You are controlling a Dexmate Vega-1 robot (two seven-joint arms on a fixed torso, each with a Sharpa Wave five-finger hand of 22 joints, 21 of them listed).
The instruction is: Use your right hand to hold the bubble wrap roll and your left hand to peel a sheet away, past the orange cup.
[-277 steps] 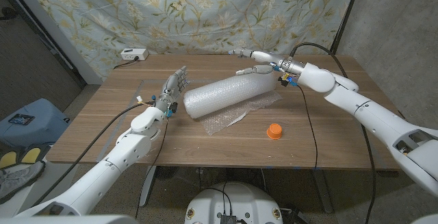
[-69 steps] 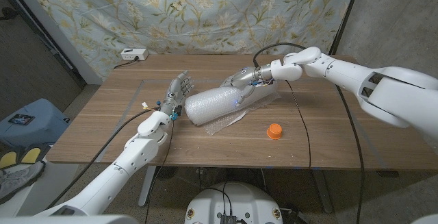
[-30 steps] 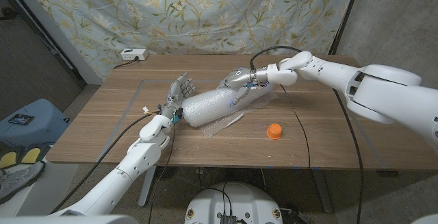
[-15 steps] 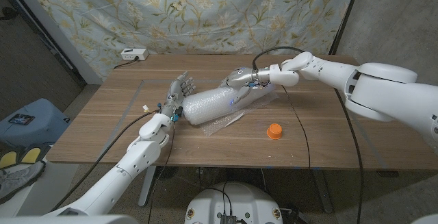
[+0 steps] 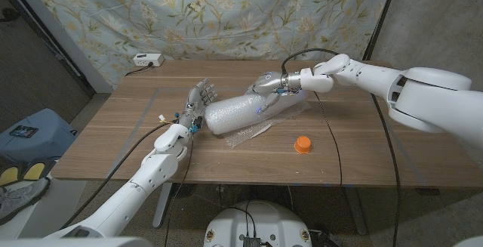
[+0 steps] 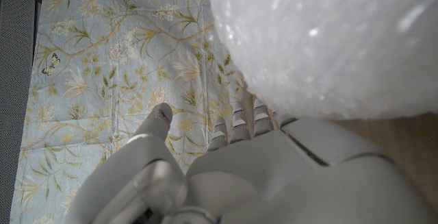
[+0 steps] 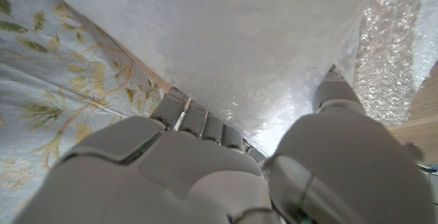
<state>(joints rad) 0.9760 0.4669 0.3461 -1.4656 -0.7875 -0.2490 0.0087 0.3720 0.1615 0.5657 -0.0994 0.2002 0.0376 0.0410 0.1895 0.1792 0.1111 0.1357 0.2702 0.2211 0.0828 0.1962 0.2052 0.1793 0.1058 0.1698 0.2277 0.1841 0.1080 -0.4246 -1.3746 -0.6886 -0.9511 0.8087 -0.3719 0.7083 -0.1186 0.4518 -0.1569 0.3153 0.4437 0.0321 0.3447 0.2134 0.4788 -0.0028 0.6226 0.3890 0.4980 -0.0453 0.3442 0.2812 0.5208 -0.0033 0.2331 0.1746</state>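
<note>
The bubble wrap roll, lying mid-table, is gripped around its middle by the right hand — steadying is under way. The left hand, fingers spread and empty, is held beside the near end; next, the loose sheet should be pinched and drawn past the orange cup.

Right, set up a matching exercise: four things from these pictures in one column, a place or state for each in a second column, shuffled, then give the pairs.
Things:
1. bubble wrap roll
2. orange cup
3. right hand
4. left hand

Places or states:
A. stands alone on the table near the front edge
B. lies across the middle of the table, loose sheet under it
C. fingers spread, at the roll's end, holding nothing
D. grips the roll's middle

Pairs: 1-B, 2-A, 3-D, 4-C
</note>
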